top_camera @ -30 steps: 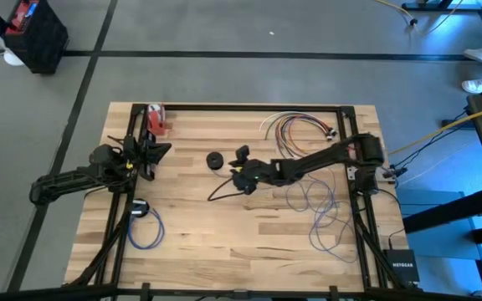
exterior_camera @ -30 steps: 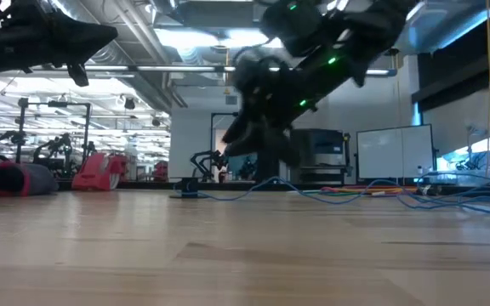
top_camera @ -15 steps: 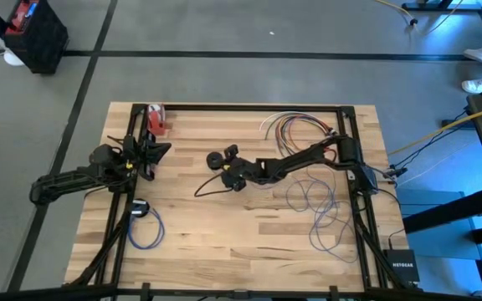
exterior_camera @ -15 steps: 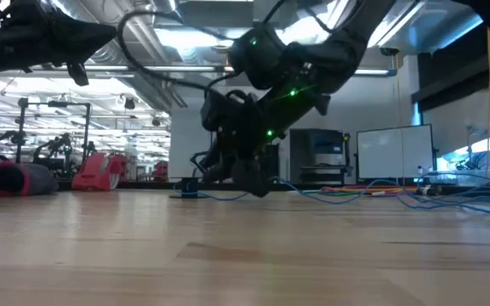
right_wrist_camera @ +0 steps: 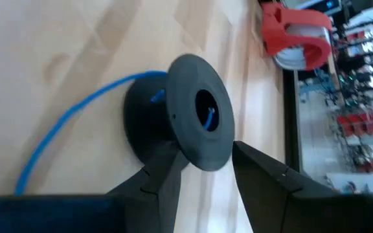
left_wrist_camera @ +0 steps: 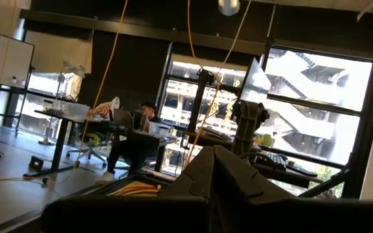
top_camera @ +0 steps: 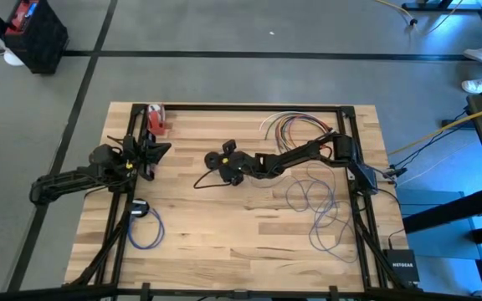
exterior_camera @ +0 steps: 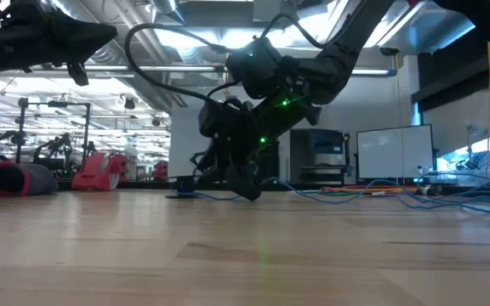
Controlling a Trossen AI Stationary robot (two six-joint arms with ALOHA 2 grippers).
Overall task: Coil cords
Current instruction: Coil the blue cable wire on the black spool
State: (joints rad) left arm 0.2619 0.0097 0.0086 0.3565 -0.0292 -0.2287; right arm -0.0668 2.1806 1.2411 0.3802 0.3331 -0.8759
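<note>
A black spool (right_wrist_camera: 193, 120) (top_camera: 214, 159) lies on the table's middle, with a blue cord (right_wrist_camera: 76, 116) running from its drum and through its centre hole. My right gripper (right_wrist_camera: 203, 171) (top_camera: 226, 157) is open right at the spool, one finger on each side of the near flange. More blue cord (top_camera: 316, 209) lies loose at the right. Red, orange and white cords (top_camera: 295, 125) fan out at the far right. A small blue coil (top_camera: 145, 227) lies near left. My left gripper (top_camera: 153, 150) is shut, raised at the left. My right gripper comes at the spool slanting down from the table's right. One finger (right_wrist_camera: 164, 175) stands in front of the drum, the other (right_wrist_camera: 264, 178) outside the near flange (right_wrist_camera: 203, 155). Whether either finger touches the spool I cannot tell.
A red holder (top_camera: 157, 122) stands at the far left corner. Black frame posts (top_camera: 136, 167) run along both sides of the table. A thick yellow cable (top_camera: 442, 130) hangs off the table's right. Bare wood (top_camera: 233, 234) lies along the near edge.
My right gripper has gone toward the table's left edge and down, reaching the black spool, with its fingers as far apart as before. The spool has stayed in place.
</note>
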